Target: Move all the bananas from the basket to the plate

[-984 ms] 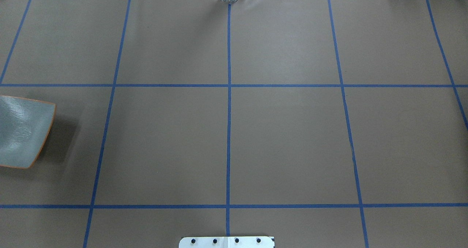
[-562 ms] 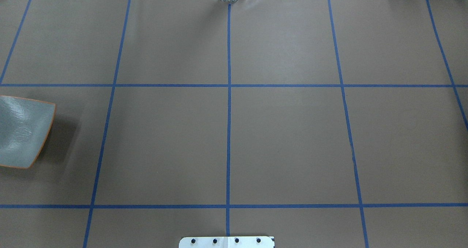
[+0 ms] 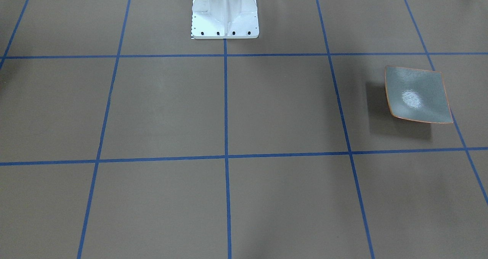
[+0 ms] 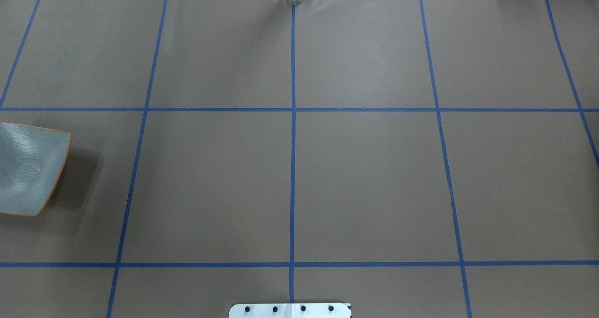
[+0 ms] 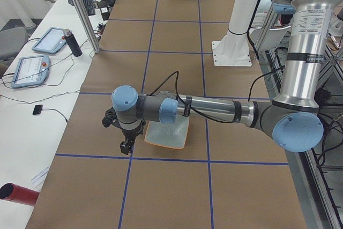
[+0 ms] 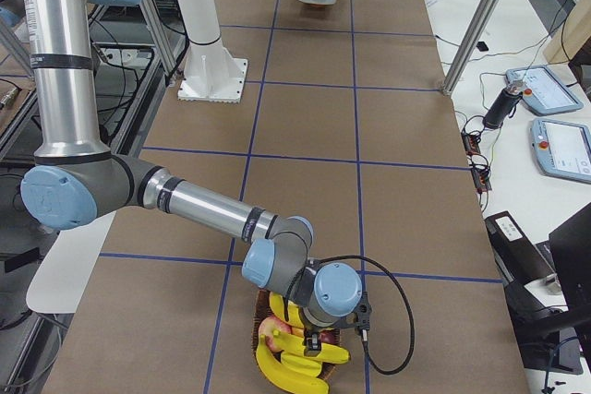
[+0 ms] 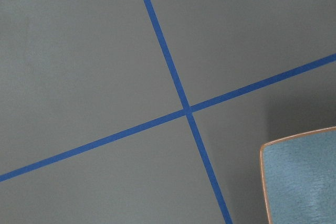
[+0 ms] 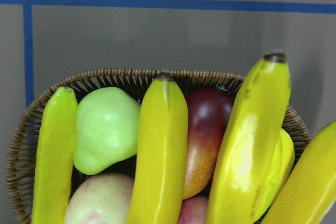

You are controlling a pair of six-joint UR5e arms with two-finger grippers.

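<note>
Plate point(image 4: 28, 168) unmoved — bananas point(image 8: 160, 150) outside overhead view

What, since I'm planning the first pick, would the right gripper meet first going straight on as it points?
Probably the bananas: the right gripper points down over the basket, where they lie atop the other fruit. Which banana first is unclear.

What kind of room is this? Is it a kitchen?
Not a kitchen; probably a robot lab. A big robot arm reaches over a table gridded with blue tape, and control tablets lie on the side bench.
</note>
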